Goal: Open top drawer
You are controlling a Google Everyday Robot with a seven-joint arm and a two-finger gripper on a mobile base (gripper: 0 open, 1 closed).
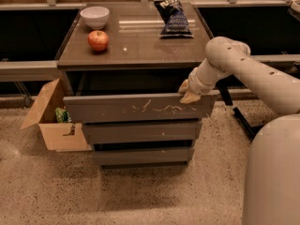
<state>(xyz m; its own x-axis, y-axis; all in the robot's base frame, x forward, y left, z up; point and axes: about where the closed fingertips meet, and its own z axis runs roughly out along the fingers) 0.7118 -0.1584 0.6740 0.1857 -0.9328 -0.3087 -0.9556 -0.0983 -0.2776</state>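
Well, we are looking down at a low grey-brown cabinet (pixel 154 48) from its front. The top drawer (pixel 117 108) is sitting directly under the cabinet's top slab, and its front is standing forward of the cabinet body, with a dark gap showing behind its upper edge. Pale squiggly scratches are running across the middle of that front.

The gripper (pixel 190 93) is resting on the right end of the drawer front's upper edge, touching it, near the cabinet's right front corner. It is partly open. The cream arm (pixel 243 74) is reaching in to it from the cabinet's right, and the robot's rounded body (pixel 274 172) is filling the space to the right of the cabinet, nearer to us.

On the cabinet's top a red apple (pixel 98 40) is lying near the left edge. A white bowl (pixel 94 17) is standing just behind it at the back left corner, and a dark chip bag (pixel 172 17) is lying flat toward the back right.

Below the top drawer, the middle drawer (pixel 140 131) and the bottom drawer (pixel 140 155) are sitting further back — both narrower and nearly unmarked.

A cardboard box (pixel 58 135) is standing on the speckled floor (pixel 117 196) just beside the cabinet's left side, its flap hanging open, with something green (pixel 61 115) showing inside.
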